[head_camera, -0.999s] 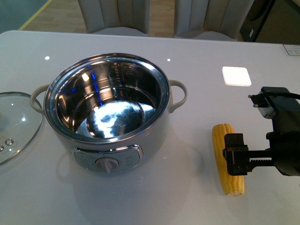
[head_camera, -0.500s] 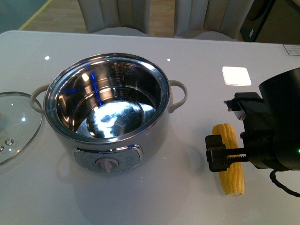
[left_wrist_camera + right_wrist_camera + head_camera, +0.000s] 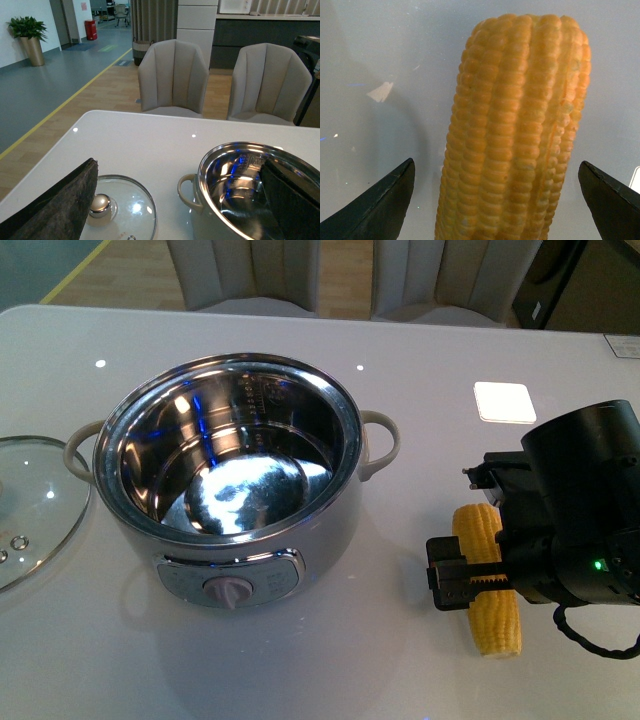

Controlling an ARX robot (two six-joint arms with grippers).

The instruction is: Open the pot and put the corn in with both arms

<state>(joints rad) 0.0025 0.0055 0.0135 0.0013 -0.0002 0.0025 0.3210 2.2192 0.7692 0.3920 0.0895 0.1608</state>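
Straddling the corn cob (image 3: 520, 125) at the front view's lower right, the right gripper (image 3: 497, 200) hangs with jaws spread wide, clear of the kernels. The uncovered electric pot (image 3: 300, 530) stands mid-frame on the white table (image 3: 400, 370), with the glass lid (image 3: 40, 505) at the left edge. The left gripper (image 3: 175, 202) gapes too.

On the table (image 3: 420, 370), the glass lid (image 3: 35, 505) lies just left of the pot (image 3: 325, 530). The corn (image 3: 490, 625) lies well to the pot's right, under the straddling right gripper (image 3: 480, 580). Behind the pot, beyond the table, stand one chair (image 3: 245, 275) and another chair (image 3: 450, 280).
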